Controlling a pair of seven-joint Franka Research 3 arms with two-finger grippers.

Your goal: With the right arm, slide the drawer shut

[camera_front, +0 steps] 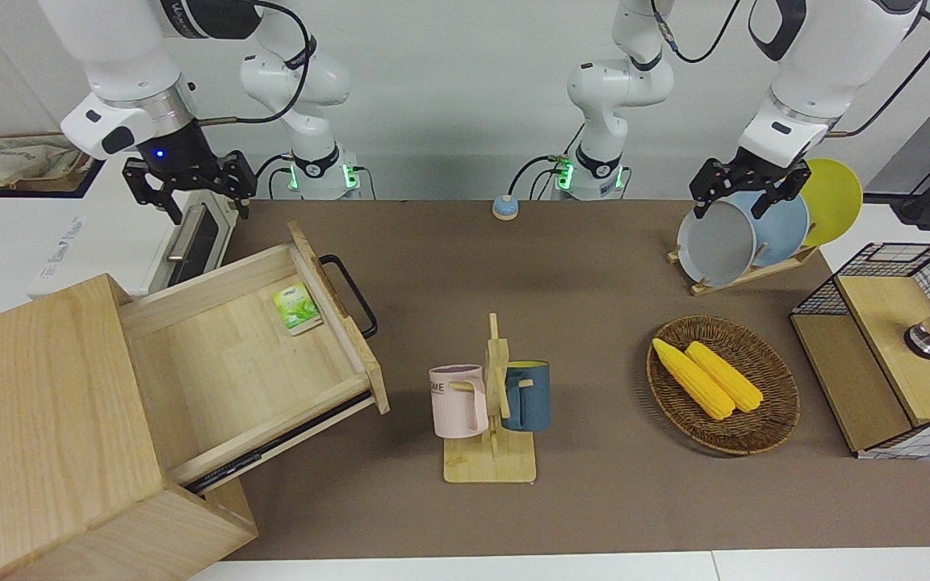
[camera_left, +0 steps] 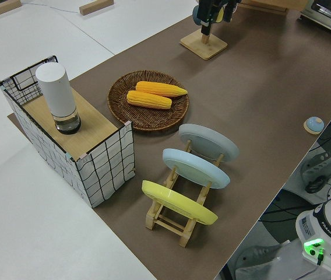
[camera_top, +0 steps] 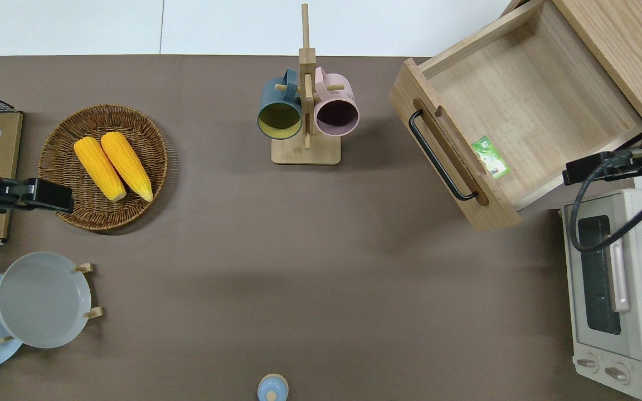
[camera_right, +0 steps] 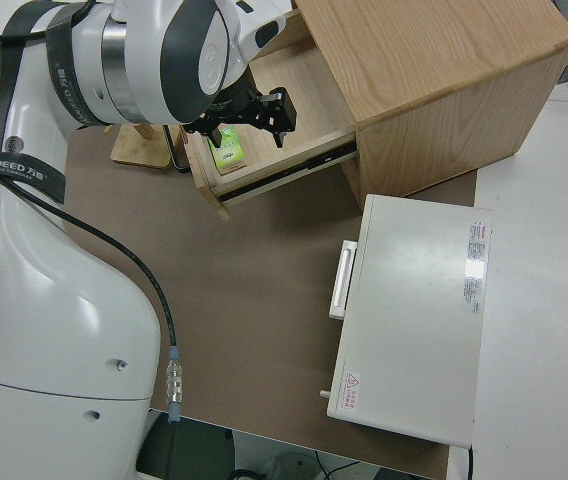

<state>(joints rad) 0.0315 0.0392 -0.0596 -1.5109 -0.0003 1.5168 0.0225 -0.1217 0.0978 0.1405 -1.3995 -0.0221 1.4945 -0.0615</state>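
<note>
The light-wood drawer stands pulled far out of the pale wooden cabinet, its flat front and black loop handle toward the table's middle. A small green packet lies inside against the front panel. My right gripper, blue light on its wrist, is open and empty, up in the air. In the overhead view it is over the drawer's side wall nearest the robots, by the toaster oven. It touches nothing. The left arm is parked, its gripper open.
A white toaster oven stands beside the drawer, nearer to the robots. A mug rack with two mugs stands mid-table. A wicker basket of corn, a plate rack and a wire-mesh shelf box are toward the left arm's end.
</note>
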